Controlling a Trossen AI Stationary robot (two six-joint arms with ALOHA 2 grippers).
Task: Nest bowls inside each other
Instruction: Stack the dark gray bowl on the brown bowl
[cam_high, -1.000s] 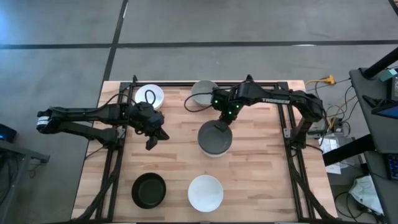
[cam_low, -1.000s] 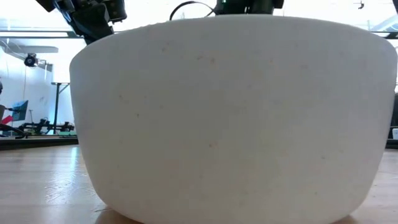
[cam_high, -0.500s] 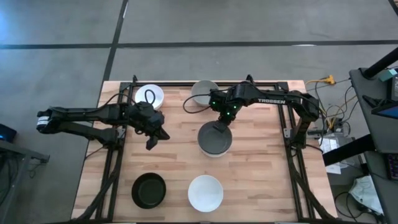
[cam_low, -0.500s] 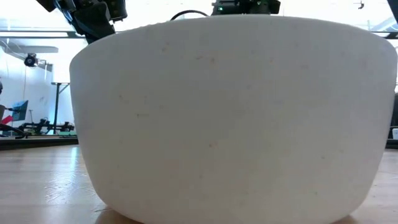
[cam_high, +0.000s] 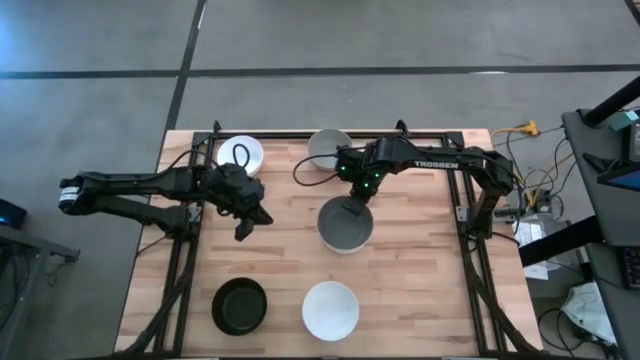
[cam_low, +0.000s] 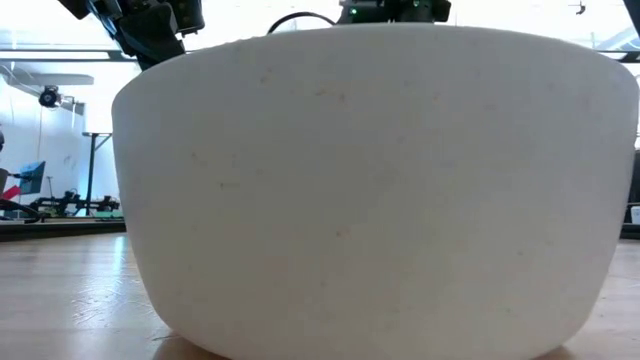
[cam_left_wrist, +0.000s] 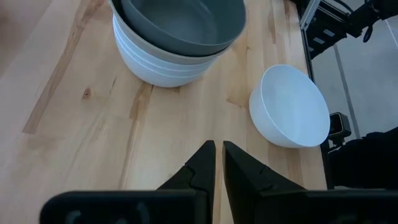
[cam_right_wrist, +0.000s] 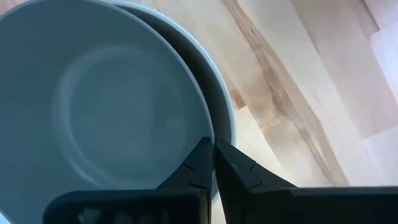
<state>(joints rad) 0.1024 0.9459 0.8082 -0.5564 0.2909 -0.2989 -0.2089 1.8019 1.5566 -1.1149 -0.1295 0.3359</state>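
Note:
A stack of bowls (cam_high: 345, 225) stands at the table's middle, white ones (cam_left_wrist: 155, 65) below and a grey bowl (cam_left_wrist: 180, 25) on top. My right gripper (cam_high: 352, 205) is over the stack's far side, shut on a pale grey bowl (cam_right_wrist: 106, 106) that lies within a darker grey rim (cam_right_wrist: 227, 112). My left gripper (cam_high: 245, 228) hangs shut above bare wood at the left, holding nothing. Single bowls stand on their bases: white (cam_high: 240, 155) and pale (cam_high: 328, 148) at the far edge, black (cam_high: 240, 306) and white (cam_high: 330, 310) near the front. My right gripper pinches the pale grey bowl's rim (cam_right_wrist: 205, 127), one finger inside the bowl and one outside. The fingers come steeply from above. The bowl sits mouth up inside the stack's top bowl, off centre; whether it rests on that bowl I cannot tell.
The near white bowl (cam_low: 370, 190) fills the low view and hides the table behind it. Black frame rails (cam_high: 185, 250) run along both table sides. Bare wood (cam_high: 290, 250) lies between the stack and my left gripper.

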